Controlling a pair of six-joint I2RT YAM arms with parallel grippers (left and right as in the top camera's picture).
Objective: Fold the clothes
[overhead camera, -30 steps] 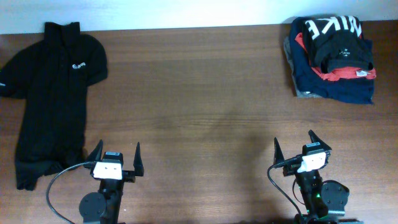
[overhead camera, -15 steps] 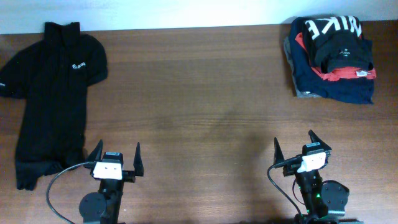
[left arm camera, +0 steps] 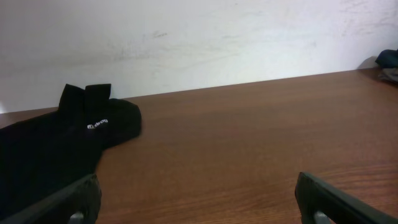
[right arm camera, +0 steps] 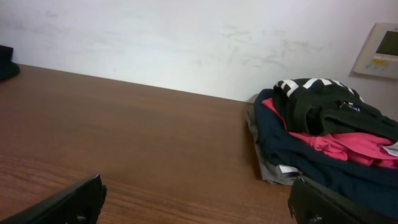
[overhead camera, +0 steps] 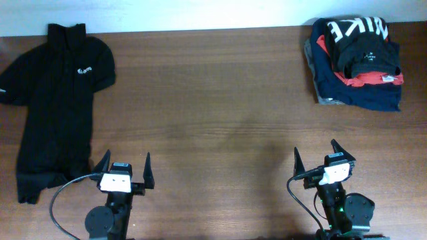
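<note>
Black NIKE T-shirt sits in the upper right of the overhead frame, folded on top of a pile of red-orange and navy garments. White lettering faces up at the far edge.

Handling, my judgement: light, limp fabric with no stiffness. It will sag and drape once lifted, and may drag the layer beneath along if I pinch too deep. Best hold looks like an outer edge or a shoulder seam, top layer only; which edge is free I cannot tell from these views.

A black collared polo lies spread flat at the left of the overhead frame, well apart from the pile.

My left gripper is at lower left, jaws spread wide, nothing between them and touching no cloth.

My right gripper is at lower right, likewise fully spread and empty, well short of the pile.
</note>
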